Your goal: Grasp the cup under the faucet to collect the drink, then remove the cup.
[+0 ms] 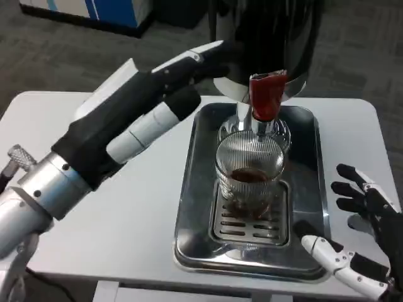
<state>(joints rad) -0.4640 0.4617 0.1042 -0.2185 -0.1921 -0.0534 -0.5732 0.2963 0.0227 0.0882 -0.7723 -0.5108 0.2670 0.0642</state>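
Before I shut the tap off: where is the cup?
Head view, centre: the cup stands on the drip tray's grate, under the red-handled faucet.

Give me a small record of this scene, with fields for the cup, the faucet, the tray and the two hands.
cup: ribbed clear glass, upright on the tray's grate, some dark drink inside
faucet: red handle, spout directly above the cup
tray: metal, on the white table
left hand: raised, fingers extended toward the faucet, holds nothing
right hand: low beside the tray, fingers spread, holds nothing
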